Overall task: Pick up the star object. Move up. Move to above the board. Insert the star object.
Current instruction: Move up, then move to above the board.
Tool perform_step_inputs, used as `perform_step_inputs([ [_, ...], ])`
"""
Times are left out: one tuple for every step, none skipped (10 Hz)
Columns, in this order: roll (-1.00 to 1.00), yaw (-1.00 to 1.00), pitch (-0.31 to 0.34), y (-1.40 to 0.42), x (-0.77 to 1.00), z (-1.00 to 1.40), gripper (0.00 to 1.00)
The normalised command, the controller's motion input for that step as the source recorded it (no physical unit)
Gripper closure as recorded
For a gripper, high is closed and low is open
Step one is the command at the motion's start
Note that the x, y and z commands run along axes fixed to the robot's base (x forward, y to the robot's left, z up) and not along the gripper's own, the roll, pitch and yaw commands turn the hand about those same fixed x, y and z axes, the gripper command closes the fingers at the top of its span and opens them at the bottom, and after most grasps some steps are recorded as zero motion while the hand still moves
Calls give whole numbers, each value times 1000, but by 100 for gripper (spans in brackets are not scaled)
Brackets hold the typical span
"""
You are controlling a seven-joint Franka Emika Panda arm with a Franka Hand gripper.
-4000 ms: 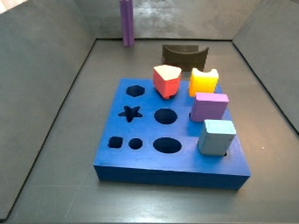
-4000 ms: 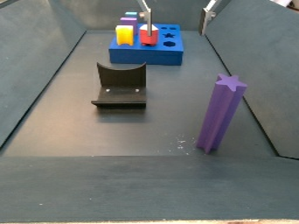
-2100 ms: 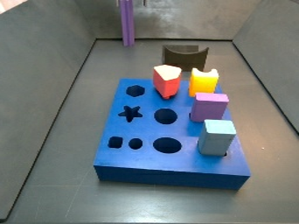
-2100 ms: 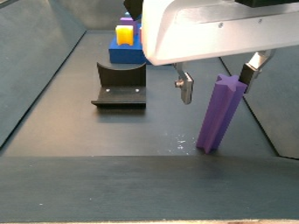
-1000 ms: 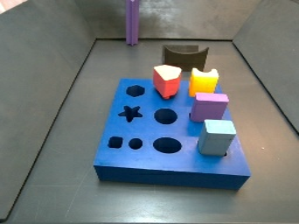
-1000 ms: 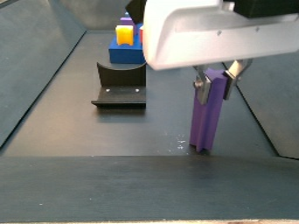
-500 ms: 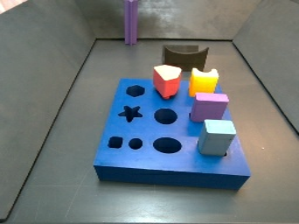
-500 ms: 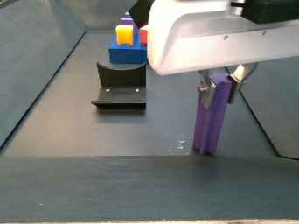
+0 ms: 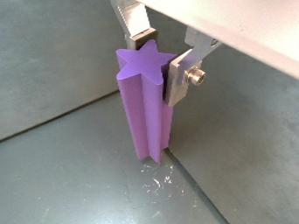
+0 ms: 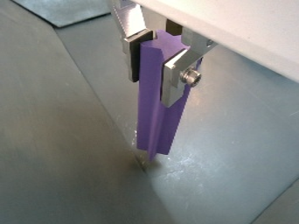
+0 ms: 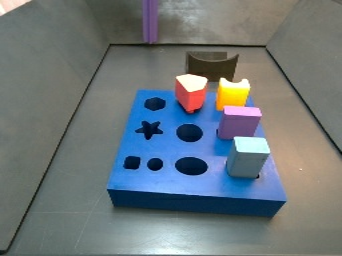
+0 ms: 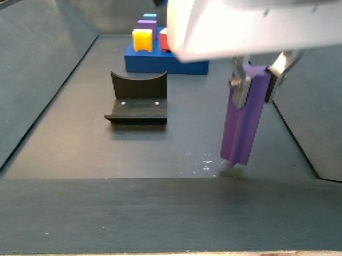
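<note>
The star object, a tall purple prism, hangs upright in my gripper at the far end of the floor in a side view and shows near in a side view. My gripper is shut on its upper part. In both wrist views the silver fingers clamp its star-shaped top, with the gripper around it. Its lower end is just above the grey floor. The blue board lies apart from it, with an open star hole.
On the board stand a red block, a yellow block, a short purple block and a light blue block. The dark fixture stands between board and star object. Grey walls enclose the floor.
The gripper closed on the star object and has risen a little with it; the prism's lower end has come off the floor.
</note>
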Motion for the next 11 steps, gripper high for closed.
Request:
perform_step_inputs([
  [77,19,68,-11,-24,324,100],
  [79,21,78,-9,-22,251,100],
  [-265,-5,-195,-43,-178,1000,100],
  [-269,-5,-196,-43,-179,1000,100],
  [-221,-16,-168,-28,-170,1000,100],
  [-195,-19,-140,-22,-158,1000,100],
  [-144,-24,-74,-12,-127,1000,100],
  [-106,-27,-31,-6,-100,939,100],
  [-61,-28,13,9,-59,724,100],
  [-44,-28,34,13,-41,623,100],
  [-19,-14,73,17,-13,394,100],
])
